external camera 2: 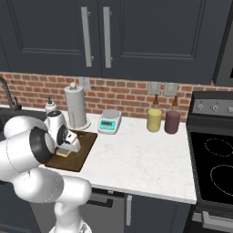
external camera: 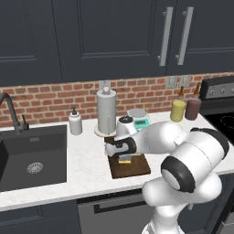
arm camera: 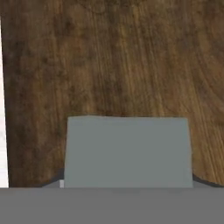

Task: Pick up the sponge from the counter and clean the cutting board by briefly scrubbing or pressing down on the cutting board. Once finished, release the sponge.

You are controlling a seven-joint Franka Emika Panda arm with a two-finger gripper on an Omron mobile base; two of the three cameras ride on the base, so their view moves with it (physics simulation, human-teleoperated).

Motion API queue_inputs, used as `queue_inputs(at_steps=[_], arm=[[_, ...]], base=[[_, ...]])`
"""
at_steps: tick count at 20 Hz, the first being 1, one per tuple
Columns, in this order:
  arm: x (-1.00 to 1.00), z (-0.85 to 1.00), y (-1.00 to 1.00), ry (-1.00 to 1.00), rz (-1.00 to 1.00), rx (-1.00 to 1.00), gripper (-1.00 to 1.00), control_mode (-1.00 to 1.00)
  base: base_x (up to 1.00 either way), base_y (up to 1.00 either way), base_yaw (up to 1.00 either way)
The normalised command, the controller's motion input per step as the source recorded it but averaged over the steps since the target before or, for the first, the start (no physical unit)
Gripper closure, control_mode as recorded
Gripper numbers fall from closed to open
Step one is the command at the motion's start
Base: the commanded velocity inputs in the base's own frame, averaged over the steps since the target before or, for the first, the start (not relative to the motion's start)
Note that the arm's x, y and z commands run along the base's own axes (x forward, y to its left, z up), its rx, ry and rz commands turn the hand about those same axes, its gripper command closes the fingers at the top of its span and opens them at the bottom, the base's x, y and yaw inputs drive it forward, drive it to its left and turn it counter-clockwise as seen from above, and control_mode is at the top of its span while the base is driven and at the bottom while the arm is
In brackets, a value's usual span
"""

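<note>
Pincer [external camera: 124, 156] is pointing straight down over the board [external camera: 137, 167], with the sponge [external camera: 124, 160] directly beneath it and sitting on the wood. In the hand view the sponge's [arm camera: 127, 151] grey-green top is lying at 6 o'clock, right against the bottom band where the fingertips would rise, and the tips themselves are hidden; whether the fingers are closed on the sponge or merely resting against it cannot be told from these frames.

Arm is bending forward and low from the base, forearm lying roughly level, wrist turning downward at the board. In the right base view the hand [external camera 2: 68, 142] is hanging over the near-left part of the board [external camera 2: 82, 154], with the yellow body of the sponge [external camera 2: 64, 153] showing just under it.

Board is lying flat on the counter [external camera: 87, 169], its wood grain spreading from 9 through 3 o'clock around the sponge in the hand view, a sliver of white counter at 9 o'clock. Paper towel roll [external camera: 106, 111] is standing at 12 o'clock from the board, scale [external camera: 139, 119] at about 1 o'clock, sink [external camera: 32, 157] well apart at 9 o'clock.
</note>
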Motion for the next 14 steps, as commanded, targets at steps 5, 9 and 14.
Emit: queue_inputs(at_steps=[5, 9, 14], arm=[[0.29, 0.0, -0.39, -0.13, -0.12, 0.0, 1.0, -1.0], [0.12, 0.0, -0.61, -0.11, -0.14, 0.0, 1.0, -1.0], [0.19, -0.06, -0.28, -0.07, -0.1, 0.0, 1.0, -1.0]], base=[[0.0, 0.0, 0.0], [0.0, 0.0, 0.0], [0.0, 0.0, 0.0]])
